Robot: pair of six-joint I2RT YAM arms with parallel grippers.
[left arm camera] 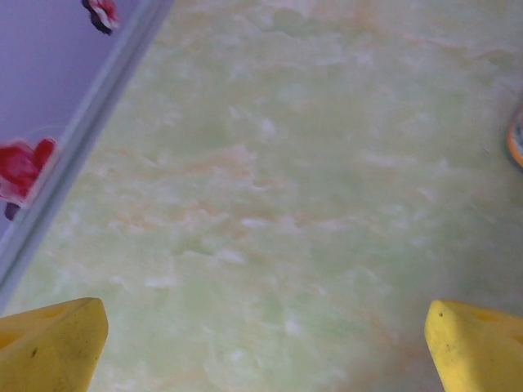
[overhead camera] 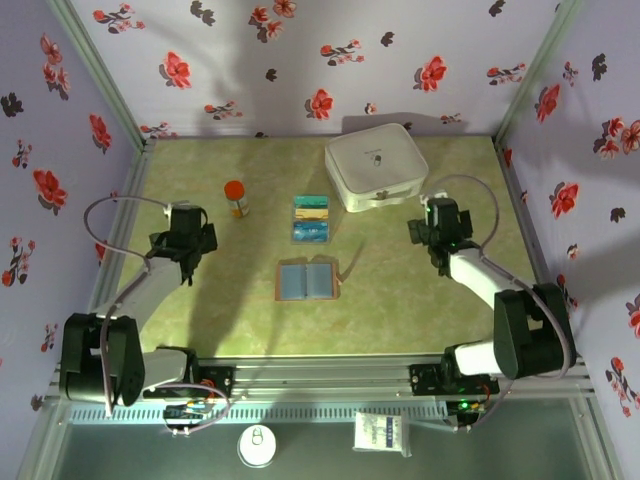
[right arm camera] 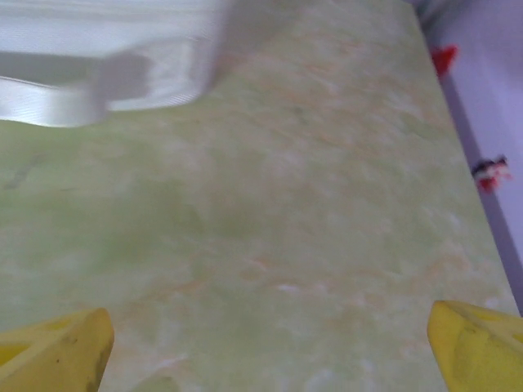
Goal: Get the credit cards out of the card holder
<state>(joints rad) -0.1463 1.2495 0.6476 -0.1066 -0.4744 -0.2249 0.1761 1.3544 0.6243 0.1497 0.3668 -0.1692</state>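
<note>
The card holder (overhead camera: 306, 280) lies open and flat at the table's middle, tan-brown outside with blue-grey pockets facing up. Just beyond it a clear tray (overhead camera: 311, 220) holds the credit cards (overhead camera: 311, 231), a yellow-green one at the far end and blue-teal ones nearer. My left gripper (overhead camera: 189, 220) hovers well left of the wallet. In the left wrist view its yellow fingertips (left arm camera: 53, 347) stand wide apart, the left gripper (left arm camera: 265, 347) open over bare table. My right gripper (overhead camera: 440, 218) sits to the wallet's right. The right gripper (right arm camera: 265, 347) is open too, its fingertips (right arm camera: 478, 347) over bare table.
A white rounded case (overhead camera: 375, 167) stands at the back right, its corner (right arm camera: 98, 65) just ahead of the right gripper. An orange bottle (overhead camera: 236, 198) stands back left, its edge (left arm camera: 516, 139) at the left wrist view's right side. Flowered walls (overhead camera: 60, 150) enclose the table.
</note>
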